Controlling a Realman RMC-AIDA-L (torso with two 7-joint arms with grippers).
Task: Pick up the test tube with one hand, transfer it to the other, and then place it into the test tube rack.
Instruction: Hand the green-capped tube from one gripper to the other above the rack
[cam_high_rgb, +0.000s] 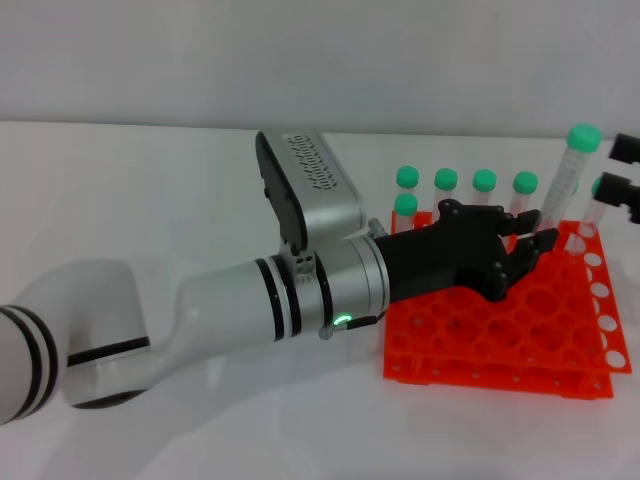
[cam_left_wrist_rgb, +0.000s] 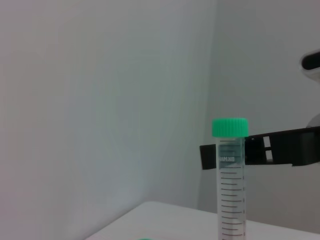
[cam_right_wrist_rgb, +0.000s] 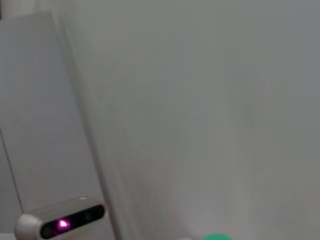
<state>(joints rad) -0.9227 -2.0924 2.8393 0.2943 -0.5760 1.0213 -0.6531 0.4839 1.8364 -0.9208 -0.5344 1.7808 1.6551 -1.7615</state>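
Glossy orange plastic test tube rack (cam_high_rgb: 500, 340); clear smooth plastic test tube (cam_high_rgb: 566, 185); matt black left hand (cam_high_rgb: 490, 255).

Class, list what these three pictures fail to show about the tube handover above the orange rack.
- Head view: the right hand is cut off by the edge.
- Head view: the left hand hides where the green-capped clear test tube ends above the orange-red rack.
- Right wrist view: only a green cap sliver shows.

The test tube (cam_left_wrist_rgb: 230, 180) carries the only print — a column of dark graduation lines down its clear wall, with a short dark word just under the green cap that shows reversed and blurred, so its letters cannot be made out. Nothing else in any view bears readable text — no brand, number or sign.
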